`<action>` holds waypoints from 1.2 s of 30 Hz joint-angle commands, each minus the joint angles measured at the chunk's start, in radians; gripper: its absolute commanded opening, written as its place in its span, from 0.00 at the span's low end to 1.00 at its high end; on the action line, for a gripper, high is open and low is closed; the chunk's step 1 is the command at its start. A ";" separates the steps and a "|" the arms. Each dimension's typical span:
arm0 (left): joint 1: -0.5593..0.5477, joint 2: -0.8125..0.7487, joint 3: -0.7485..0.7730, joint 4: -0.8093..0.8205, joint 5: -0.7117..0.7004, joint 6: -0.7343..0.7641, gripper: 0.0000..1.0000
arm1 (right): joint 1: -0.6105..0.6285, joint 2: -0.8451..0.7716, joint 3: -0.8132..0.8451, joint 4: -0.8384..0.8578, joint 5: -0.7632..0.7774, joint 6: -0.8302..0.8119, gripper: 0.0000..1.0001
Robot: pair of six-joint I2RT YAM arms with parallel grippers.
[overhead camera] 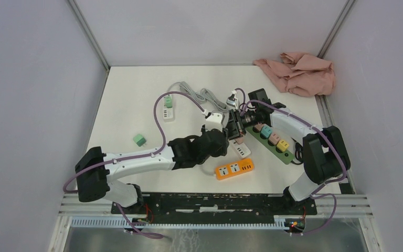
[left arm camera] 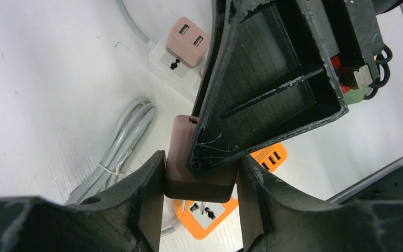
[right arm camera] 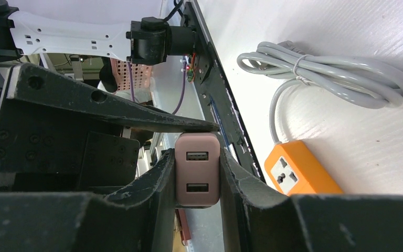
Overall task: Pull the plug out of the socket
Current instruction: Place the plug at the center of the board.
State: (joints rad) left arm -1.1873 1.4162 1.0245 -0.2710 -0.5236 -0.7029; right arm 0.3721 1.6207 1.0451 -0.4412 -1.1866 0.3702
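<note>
Now both grippers meet near the middle of the table (overhead camera: 136,94), and the mauve plug (right arm camera: 197,169) is between them. The right gripper (right arm camera: 197,157) has its fingers closed on the plug, one pad on each side, and the face with the two USB ports looks at the wrist camera. The left gripper (left arm camera: 200,173) has one finger on each side of the same plug. One pad touches it and the other is just beside it, so it is not possible to tell if this grip is already firm. One right finger crosses over the plug in the left wrist view. The orange power strip (overhead camera: 234,169) lies just beside, at the near side, and its grey cable (right arm camera: 336,79) is coiled. A white power strip (left arm camera: 170,63) with a pink adapter (left arm camera: 189,39) lies near. The plug is held in the air, not in any socket.
</note>
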 commanded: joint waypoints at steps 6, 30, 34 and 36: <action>-0.004 -0.013 0.018 -0.013 -0.082 0.053 0.08 | -0.004 -0.004 0.043 0.012 -0.030 0.005 0.44; 0.567 -0.589 -0.570 0.138 0.122 -0.029 0.03 | -0.009 -0.037 0.091 -0.116 -0.005 -0.172 0.82; 0.758 -0.656 -0.650 0.146 0.154 -0.081 0.03 | -0.009 -0.032 0.092 -0.118 -0.007 -0.174 0.81; 0.841 -0.655 -0.682 0.173 0.202 -0.101 0.03 | -0.009 -0.031 0.094 -0.121 -0.010 -0.177 0.81</action>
State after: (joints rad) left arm -0.4717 0.7750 0.3901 -0.1856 -0.4053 -0.7216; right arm 0.3668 1.6196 1.0943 -0.5617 -1.1755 0.2184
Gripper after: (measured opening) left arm 0.493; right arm 0.813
